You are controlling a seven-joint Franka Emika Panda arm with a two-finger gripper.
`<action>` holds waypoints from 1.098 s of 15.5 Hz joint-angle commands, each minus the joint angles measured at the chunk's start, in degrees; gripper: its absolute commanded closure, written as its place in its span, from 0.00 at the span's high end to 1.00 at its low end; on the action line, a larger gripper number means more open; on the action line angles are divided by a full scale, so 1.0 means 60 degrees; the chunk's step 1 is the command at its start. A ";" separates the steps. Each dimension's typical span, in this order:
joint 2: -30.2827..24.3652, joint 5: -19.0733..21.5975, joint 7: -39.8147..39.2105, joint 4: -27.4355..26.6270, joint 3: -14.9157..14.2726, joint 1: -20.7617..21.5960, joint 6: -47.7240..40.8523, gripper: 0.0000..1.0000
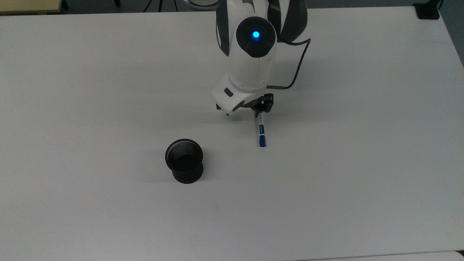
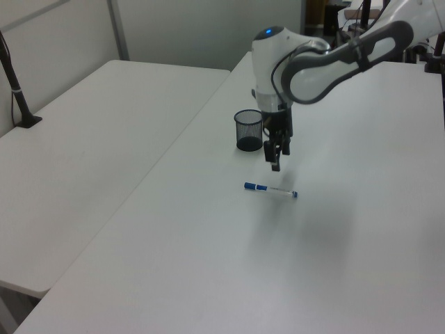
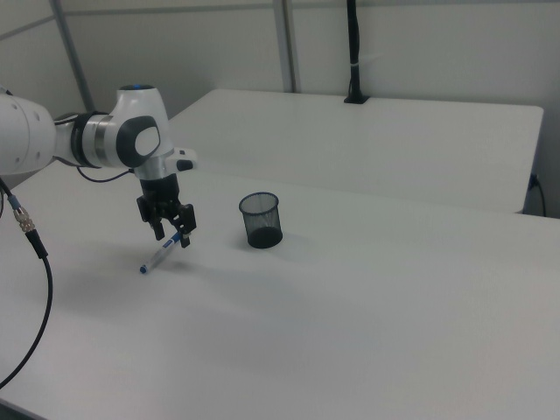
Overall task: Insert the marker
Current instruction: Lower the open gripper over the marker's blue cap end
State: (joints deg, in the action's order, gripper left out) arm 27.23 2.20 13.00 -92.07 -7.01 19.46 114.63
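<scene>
Two things lie on the white bench (image 1: 362, 163) — the marker (image 1: 261, 131) and a black mesh cup (image 1: 184, 160). The marker lies flat near the middle of the bench, well away from every edge; in the top view it runs roughly parallel to the short sides, its blue cap pointing toward the near long edge and its other end hidden under the arm. In the left view the marker (image 2: 270, 190) lies crosswise, cap toward the left view's left, and in the right view (image 3: 163, 254) it slants with its small blue end toward the near edge. The cup stands upright and open-mouthed, apart from the marker, on the top view's left of it and a little closer to the near long edge; the left view shows the cup (image 2: 249, 130) beyond the marker, and the right view shows it (image 3: 261, 220) on the right view's right of the arm. The end effector (image 1: 242, 113) hangs over the marker's far end, above it and not touching — the left view (image 2: 277, 151) shows a gap between it and the marker. Its two fingers stand spread apart with nothing between them, seen most plainly in the right view (image 3: 170, 234). The white arm (image 1: 253, 54) reaches in from the bench's far long edge, a blue light glowing on its joint.
</scene>
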 commanded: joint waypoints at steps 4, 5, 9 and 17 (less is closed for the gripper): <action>0.0528 0.0161 0.0513 0.0445 -0.0077 0.0390 0.0378 0.75; 0.0689 0.0146 0.0513 0.0592 -0.0077 0.0389 0.0378 0.73; 0.1319 0.0131 0.0630 0.1382 -0.0077 0.0390 0.0378 0.68; 0.1892 0.0117 0.0953 0.1824 -0.0077 0.0755 0.0553 0.58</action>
State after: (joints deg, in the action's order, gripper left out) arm 37.56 2.22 17.23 -82.05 -6.99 22.35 116.28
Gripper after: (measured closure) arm 0.344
